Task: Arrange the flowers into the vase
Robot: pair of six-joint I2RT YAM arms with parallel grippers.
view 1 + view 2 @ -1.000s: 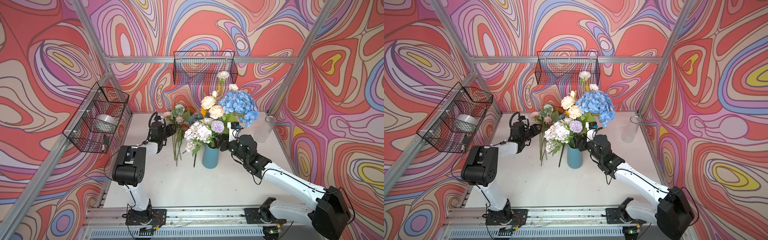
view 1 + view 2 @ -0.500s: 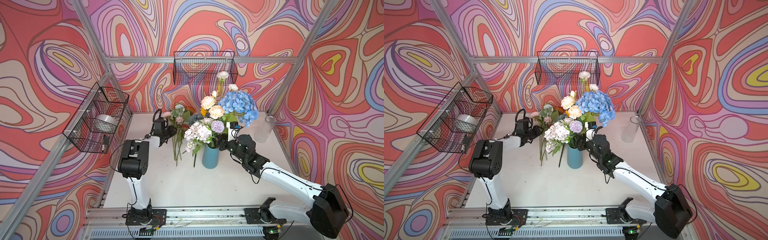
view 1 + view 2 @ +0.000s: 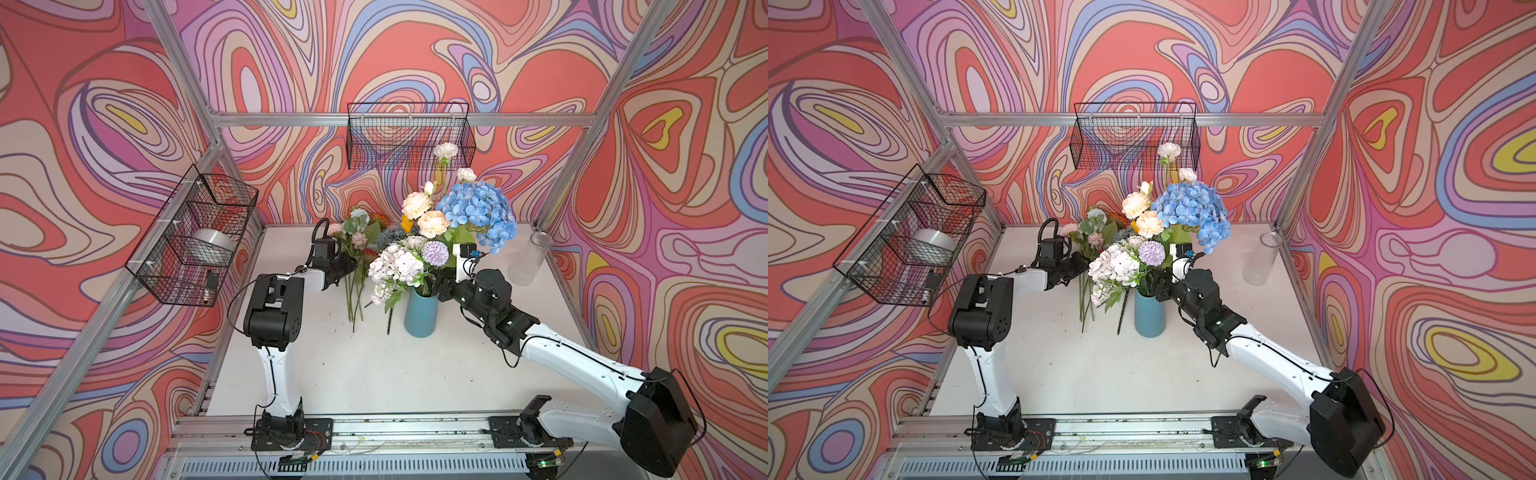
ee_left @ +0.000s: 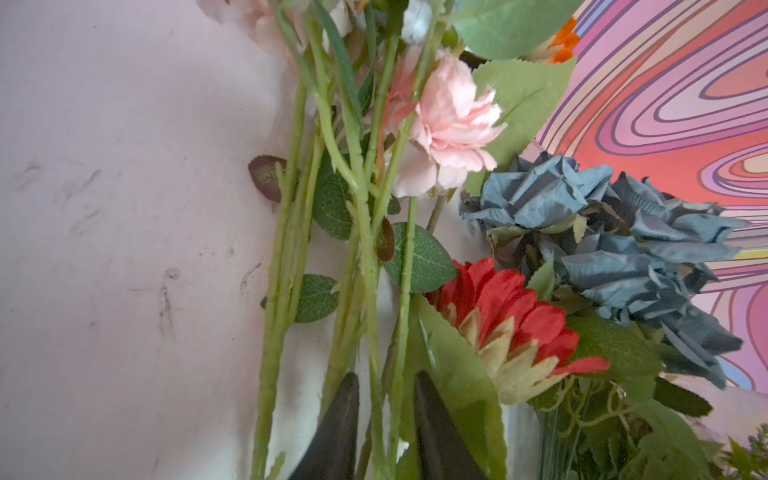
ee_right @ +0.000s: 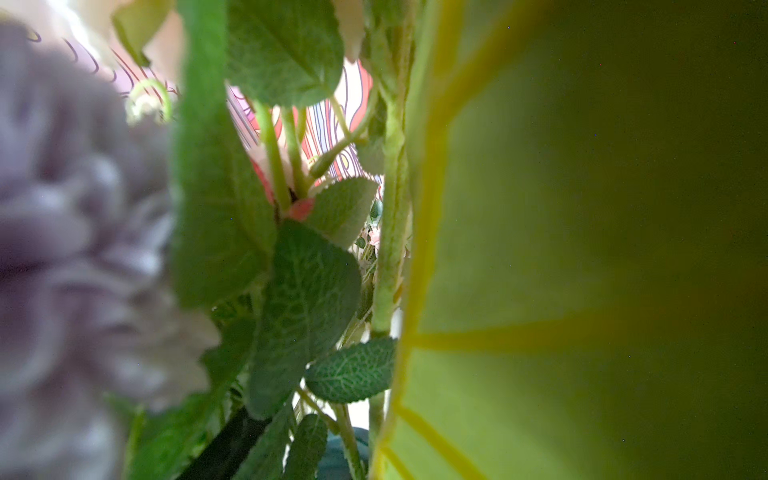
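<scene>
A blue vase point(image 3: 421, 316) point(image 3: 1149, 316) stands mid-table holding flowers: a blue hydrangea point(image 3: 478, 212), cream peonies and lilac-white sprays. More flowers lie loose on the table to its left, their green stems point(image 3: 353, 291) point(image 3: 1084, 299) pointing forward. My left gripper point(image 3: 348, 266) point(image 4: 384, 378) reaches into that pile. Its dark fingertips stand close on either side of two stems, a thin gap still showing. A red sunflower point(image 4: 511, 316), dusty-blue roses point(image 4: 623, 249) and a pink bloom point(image 4: 449, 124) lie just beyond. My right gripper point(image 3: 439, 286) point(image 3: 1158, 286) sits among the stems at the vase's mouth. One finger point(image 5: 224, 451) shows close to the nearest stem; a leaf hides the other.
A clear glass jar point(image 3: 528, 257) stands at the back right of the table. One wire basket point(image 3: 409, 137) hangs on the back wall and another point(image 3: 195, 241), holding a silver tape roll, on the left wall. An aluminium rail runs along the table's front.
My left arm's elbow has swung upright and its jaws have narrowed around the loose stems. The right arm has barely moved.
</scene>
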